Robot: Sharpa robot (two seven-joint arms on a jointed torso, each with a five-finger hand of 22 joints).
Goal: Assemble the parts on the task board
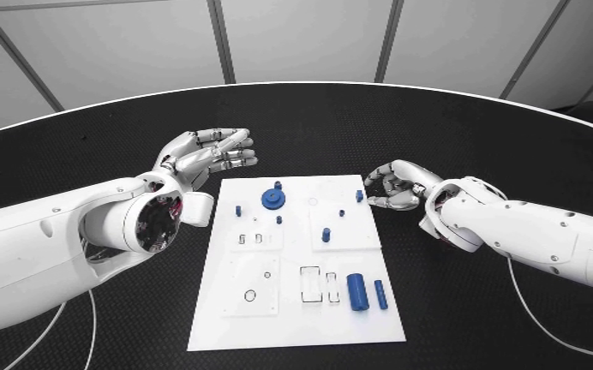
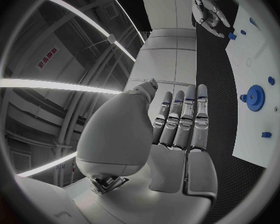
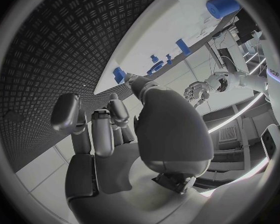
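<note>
Black bench, board centred. Left hand at 10 o'clock, fingers apart, empty. Right hand fingers curled, nearing peg; grasp next.

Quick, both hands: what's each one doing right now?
Left hand: open, fingers straight, holding nothing, off the board's far left corner.
Right hand: fingers curled in, nothing visibly held, beside the board's right edge.

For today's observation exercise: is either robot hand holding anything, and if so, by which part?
Nothing is held. The left robot hand is open beside the task board; the right robot hand has its fingers curled on nothing by the board's edge.
</note>
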